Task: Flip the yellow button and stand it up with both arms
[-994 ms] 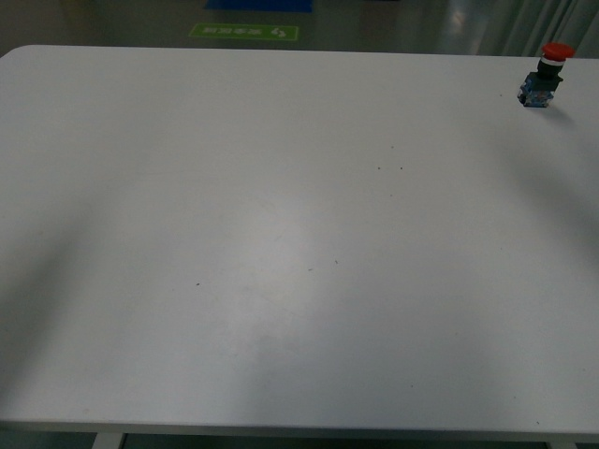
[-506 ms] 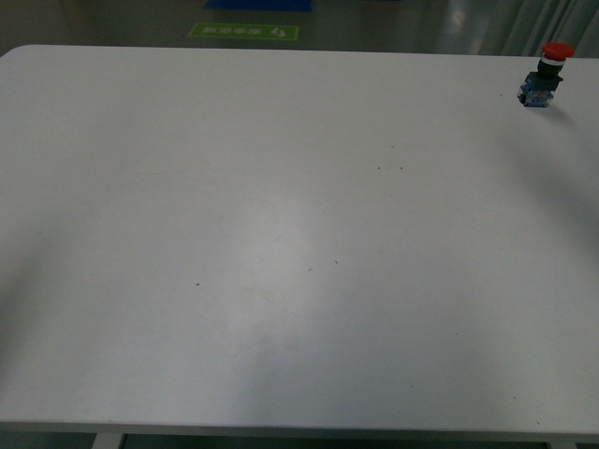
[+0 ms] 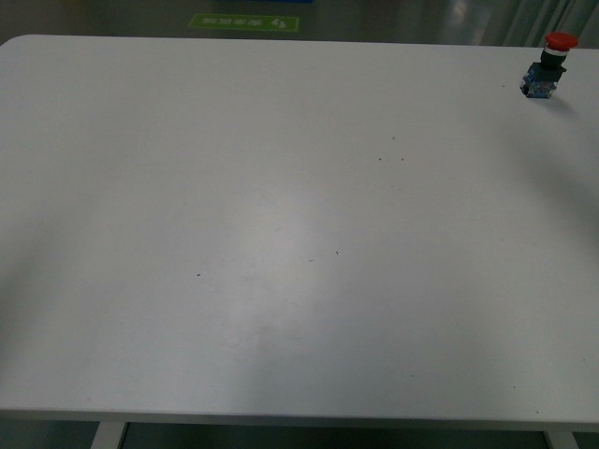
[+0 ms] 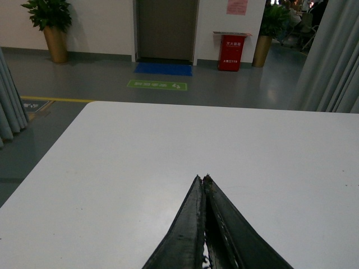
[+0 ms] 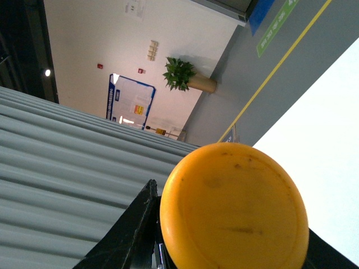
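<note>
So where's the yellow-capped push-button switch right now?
The yellow-capped push-button switch fills the right wrist view, clamped in the right gripper, cap toward the camera; it is nowhere on the white table in the front view.

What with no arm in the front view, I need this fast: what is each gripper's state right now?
Left gripper: closed, nothing in it.
Right gripper: closed on the yellow button.

A red-capped switch (image 3: 547,67) stands on the table (image 3: 281,234), at its far right corner. My left claw (image 4: 203,179) hangs over the table, tips together. My right claw (image 5: 230,246) holds the button (image 5: 235,207), the table behind it
</note>
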Available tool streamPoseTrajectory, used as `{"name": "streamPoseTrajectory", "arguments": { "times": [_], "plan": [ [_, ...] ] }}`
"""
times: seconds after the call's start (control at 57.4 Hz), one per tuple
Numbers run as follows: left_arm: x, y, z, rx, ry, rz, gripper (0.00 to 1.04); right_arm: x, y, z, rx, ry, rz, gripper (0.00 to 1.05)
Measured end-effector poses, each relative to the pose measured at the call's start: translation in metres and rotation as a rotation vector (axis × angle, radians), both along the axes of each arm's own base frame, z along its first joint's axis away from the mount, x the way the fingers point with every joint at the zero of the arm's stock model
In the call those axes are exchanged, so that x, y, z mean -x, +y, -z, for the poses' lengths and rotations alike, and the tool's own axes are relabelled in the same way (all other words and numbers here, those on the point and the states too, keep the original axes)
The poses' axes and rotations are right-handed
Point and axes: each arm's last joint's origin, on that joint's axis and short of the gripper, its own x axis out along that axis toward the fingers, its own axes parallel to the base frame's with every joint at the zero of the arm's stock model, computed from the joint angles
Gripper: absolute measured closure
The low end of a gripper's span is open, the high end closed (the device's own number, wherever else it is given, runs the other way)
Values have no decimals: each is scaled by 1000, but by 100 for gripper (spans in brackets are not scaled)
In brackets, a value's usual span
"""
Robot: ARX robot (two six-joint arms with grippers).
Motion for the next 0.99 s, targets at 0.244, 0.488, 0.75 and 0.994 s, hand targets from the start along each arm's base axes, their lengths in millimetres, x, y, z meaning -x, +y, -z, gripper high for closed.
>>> {"name": "streamPoseTrajectory", "arguments": {
  "times": [0.244,0.488,0.75,0.994],
  "plan": [
    [7,0,0,0,-2,0,101,0,-1,3,9,6,0,65],
    [12,0,0,0,-3,0,101,0,-3,3,21,4,9,65],
    [24,0,5,0,31,0,101,2,-8,7,58,14,29,65],
    [26,0,3,0,4,0,101,5,-8,9,92,11,48,65]
  ]
}}
